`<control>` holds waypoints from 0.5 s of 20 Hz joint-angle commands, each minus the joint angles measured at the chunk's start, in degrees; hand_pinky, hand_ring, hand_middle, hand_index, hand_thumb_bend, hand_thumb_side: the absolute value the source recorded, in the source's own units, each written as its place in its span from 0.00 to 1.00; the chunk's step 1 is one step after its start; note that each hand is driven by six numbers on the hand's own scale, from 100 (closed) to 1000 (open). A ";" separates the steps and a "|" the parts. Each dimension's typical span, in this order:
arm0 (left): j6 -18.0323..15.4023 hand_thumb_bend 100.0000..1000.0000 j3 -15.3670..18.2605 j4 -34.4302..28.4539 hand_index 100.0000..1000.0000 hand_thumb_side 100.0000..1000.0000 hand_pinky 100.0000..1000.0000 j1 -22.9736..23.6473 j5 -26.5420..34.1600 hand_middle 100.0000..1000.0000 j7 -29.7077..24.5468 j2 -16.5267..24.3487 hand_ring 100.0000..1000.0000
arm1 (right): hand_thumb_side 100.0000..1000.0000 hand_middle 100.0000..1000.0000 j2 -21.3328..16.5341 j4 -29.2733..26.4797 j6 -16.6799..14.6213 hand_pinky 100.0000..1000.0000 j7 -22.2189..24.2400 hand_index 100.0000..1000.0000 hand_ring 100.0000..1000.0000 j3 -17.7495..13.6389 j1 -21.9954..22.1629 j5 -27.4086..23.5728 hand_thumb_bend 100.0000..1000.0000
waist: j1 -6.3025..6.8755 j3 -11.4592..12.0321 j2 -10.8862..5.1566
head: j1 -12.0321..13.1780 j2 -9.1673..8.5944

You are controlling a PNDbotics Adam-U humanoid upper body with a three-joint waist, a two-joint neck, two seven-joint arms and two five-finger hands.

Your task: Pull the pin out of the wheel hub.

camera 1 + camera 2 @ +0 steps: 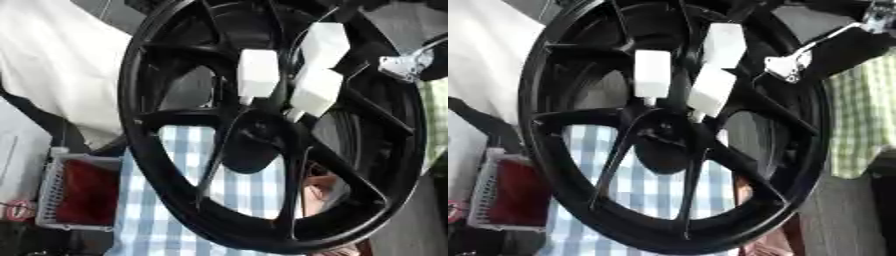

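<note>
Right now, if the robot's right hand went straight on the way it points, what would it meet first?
Most likely the nearest white block: the right hand comes in from the upper right, aimed down-left at the centre of the black wheel, and looks close. Depth is unclear.

— Where can my hand pass?
— The black wheel [262,125] fills the middle. Three white blocks [259,72] crowd the space just above its hub [254,137].
— And the gaps between the spokes?
— Open, showing the checked cloth [184,200]. A red-filled basket [79,192] stands at the wheel's lower left.
</note>
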 commanded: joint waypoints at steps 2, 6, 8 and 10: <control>0.16 0.04 0.57 -0.93 0.82 0.65 0.82 0.08 -0.16 0.68 -0.10 0.73 0.75 | 0.29 0.80 -0.94 -0.66 1.09 0.93 2.94 0.86 0.94 -1.32 -2.51 0.50 0.00 | 0.18 -0.16 -1.82 | 0.16 0.92; 0.23 0.04 0.68 -0.93 0.82 0.65 0.82 0.44 -0.28 0.67 -0.09 0.77 0.75 | 0.35 0.80 -0.29 -0.66 0.60 0.93 8.07 0.85 0.93 -1.95 -4.98 0.54 0.00 | -0.07 -0.22 -2.11 | 0.25 1.53; 0.29 0.04 0.74 -0.93 0.82 0.65 0.82 0.68 -0.33 0.67 -0.06 0.74 0.75 | 0.41 0.80 0.11 -0.66 -0.83 0.92 11.39 0.85 0.92 -2.41 -5.94 -0.37 0.00 | -0.16 -0.43 -2.20 | 0.42 1.70; 0.38 0.04 0.77 -0.93 0.81 0.65 0.82 0.87 -0.38 0.67 -0.10 0.66 0.75 | 0.49 0.80 0.25 -0.66 -2.35 0.92 15.50 0.86 0.92 -2.65 -6.41 -1.12 0.00 | -0.22 -0.60 -2.25 | 0.52 1.79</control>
